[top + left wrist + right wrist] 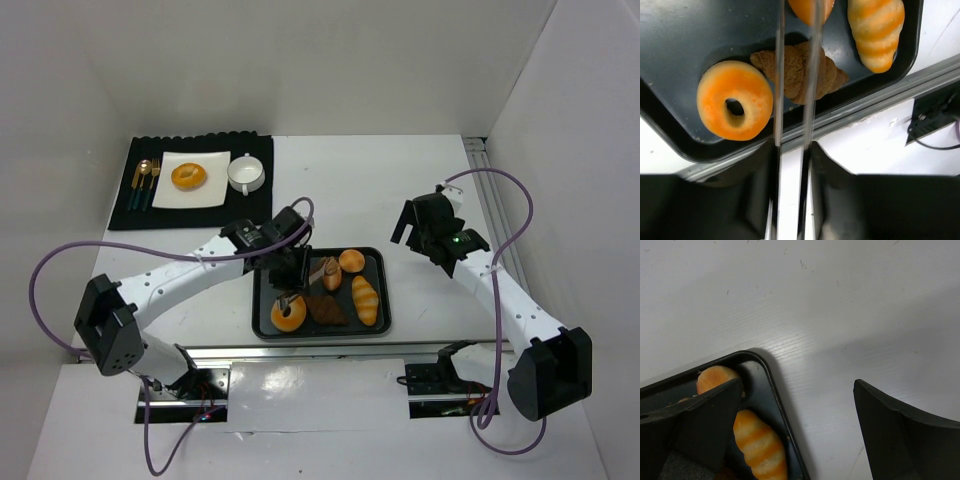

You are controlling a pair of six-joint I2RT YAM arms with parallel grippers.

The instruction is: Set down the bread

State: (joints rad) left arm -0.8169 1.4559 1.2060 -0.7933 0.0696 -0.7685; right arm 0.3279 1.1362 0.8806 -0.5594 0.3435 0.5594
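Left tool (290, 295) over black tray (375, 265), above donut (289, 317); second donut (188, 176) on plate (215, 195).

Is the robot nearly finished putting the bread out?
Only partly. Done: one round bread sits on the white plate. In hand: nothing that I can see; the left gripper hovers over the tray, and the right gripper is open beside it. Left: the donut and the other breads in the tray are not yet lifted.
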